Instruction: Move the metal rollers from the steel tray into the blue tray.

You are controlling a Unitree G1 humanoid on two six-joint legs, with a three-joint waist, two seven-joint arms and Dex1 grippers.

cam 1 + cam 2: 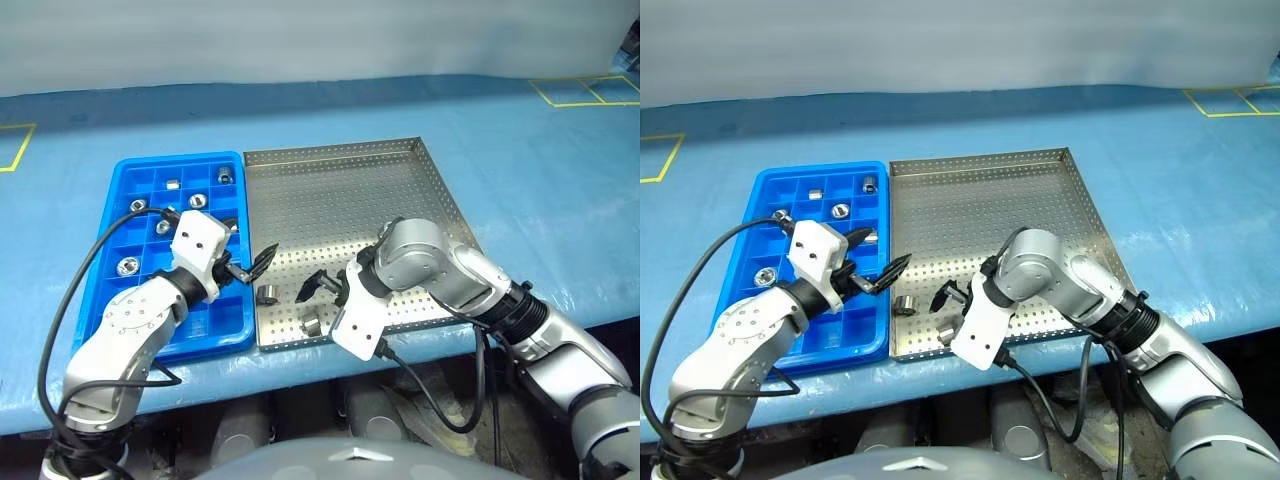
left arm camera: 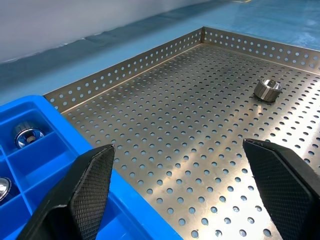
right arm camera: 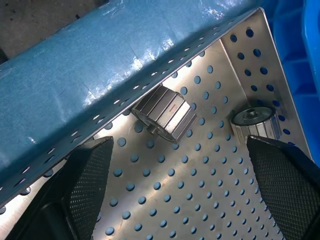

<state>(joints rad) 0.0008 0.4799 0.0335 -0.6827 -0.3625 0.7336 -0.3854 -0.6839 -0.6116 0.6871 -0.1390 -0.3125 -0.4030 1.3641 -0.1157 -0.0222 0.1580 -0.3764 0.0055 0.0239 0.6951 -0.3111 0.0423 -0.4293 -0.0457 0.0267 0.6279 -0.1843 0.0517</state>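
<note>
Hovering over the near left corner of the steel tray, right gripper angled down and leftward, jaws spread wide and empty. Two metal rollers left on the perforated floor there: one near the tray's left edge, the other lying on its side against the near rim, only the latter between the spread fingers in the right wrist view, neither touched. Poised at the seam between the two trays, left gripper reaching rightward from over the blue tray, jaws likewise wide apart and holding nothing. Scattered through the blue tray's compartments, several rollers, about six as far as can be made out behind the left arm. Both trays side by side, touching or nearly so, on a blue-covered desk.
</note>
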